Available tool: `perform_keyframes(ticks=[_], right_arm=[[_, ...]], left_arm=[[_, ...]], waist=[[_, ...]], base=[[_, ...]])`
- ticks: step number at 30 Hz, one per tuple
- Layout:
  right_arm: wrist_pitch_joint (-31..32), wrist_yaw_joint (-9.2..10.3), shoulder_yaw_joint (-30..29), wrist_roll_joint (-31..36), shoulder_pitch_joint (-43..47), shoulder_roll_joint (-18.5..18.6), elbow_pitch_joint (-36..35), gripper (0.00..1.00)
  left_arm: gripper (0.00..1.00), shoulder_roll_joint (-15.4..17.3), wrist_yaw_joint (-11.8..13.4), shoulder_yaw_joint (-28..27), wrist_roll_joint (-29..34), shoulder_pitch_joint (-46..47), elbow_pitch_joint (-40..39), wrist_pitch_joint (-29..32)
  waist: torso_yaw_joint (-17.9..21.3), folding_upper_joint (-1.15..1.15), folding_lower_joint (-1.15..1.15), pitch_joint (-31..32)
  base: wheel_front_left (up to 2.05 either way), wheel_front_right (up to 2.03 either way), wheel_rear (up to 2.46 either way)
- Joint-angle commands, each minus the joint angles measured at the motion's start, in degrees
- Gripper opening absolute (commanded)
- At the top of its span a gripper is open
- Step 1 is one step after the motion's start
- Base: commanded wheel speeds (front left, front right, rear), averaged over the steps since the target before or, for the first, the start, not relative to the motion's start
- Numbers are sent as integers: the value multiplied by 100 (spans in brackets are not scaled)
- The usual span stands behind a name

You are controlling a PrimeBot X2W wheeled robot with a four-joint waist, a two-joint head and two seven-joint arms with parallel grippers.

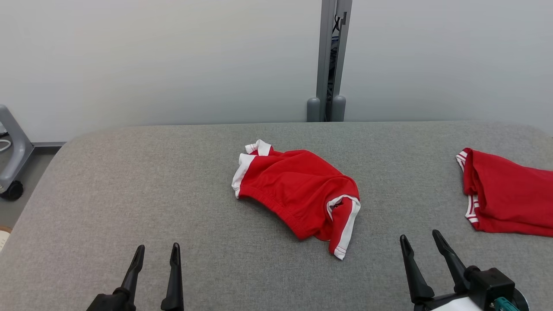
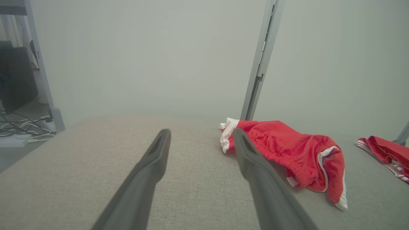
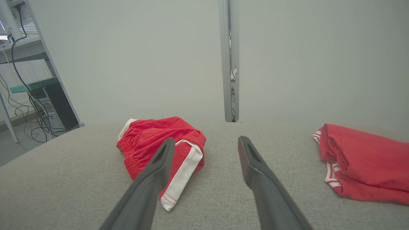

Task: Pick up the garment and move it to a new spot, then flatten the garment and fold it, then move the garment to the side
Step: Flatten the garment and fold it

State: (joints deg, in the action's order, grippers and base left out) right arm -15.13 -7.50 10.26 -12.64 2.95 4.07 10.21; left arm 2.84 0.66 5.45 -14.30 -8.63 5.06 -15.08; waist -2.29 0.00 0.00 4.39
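Grey fabric tabletop (image 1: 129, 194) against a pale wall. I've got the crumpled red-and-white garment (image 1: 298, 190) sitting mid-table, touching neither gripper: it's farther out and right of my left gripper (image 1: 158, 246), farther out and left of my right gripper (image 1: 419, 234). Both have fingers spread wide and empty. Another red garment (image 1: 505, 194) lies at the right edge.

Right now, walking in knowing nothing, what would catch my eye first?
Crumpled red shorts with white trim lie in the middle of the grey table. A second red garment sits at its right edge. Near the front, the left end effector and right end effector stand open, touching neither garment.
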Motion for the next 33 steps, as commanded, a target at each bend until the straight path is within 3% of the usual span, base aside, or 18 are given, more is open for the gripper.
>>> perform_keyframes(ticks=[1, 11, 18, 25, 33], right_arm=[[1, 1, 7, -13, -23, 15, 1, 100], [1, 1, 45, -28, -147, 3, -28, 100], [1, 1, 75, -34, -292, 61, -83, 100], [1, 1, 78, -17, -544, 116, -150, 100], [2, 1, 127, 37, -838, 111, -221, 100]], left_arm=[[100, 15, 14, -3, -34, 74, 37, -10], [100, 16, -140, 221, 15, 287, 363, -10], [100, 16, -384, 655, 79, 737, 876, -10], [100, 16, -719, 1468, 160, 1536, 1554, -9], [100, 22, -809, 2472, 169, 2461, 2692, -10]], waist=[[9, 0, 0, -12], [128, 0, 0, -173], [271, 0, 0, -430], [417, 0, 0, -874], [587, 0, 0, -1313]], base=[[0, 0, 0], [0, 0, 0], [0, 0, 0], [0, 0, 0], [0, 0, 0]])
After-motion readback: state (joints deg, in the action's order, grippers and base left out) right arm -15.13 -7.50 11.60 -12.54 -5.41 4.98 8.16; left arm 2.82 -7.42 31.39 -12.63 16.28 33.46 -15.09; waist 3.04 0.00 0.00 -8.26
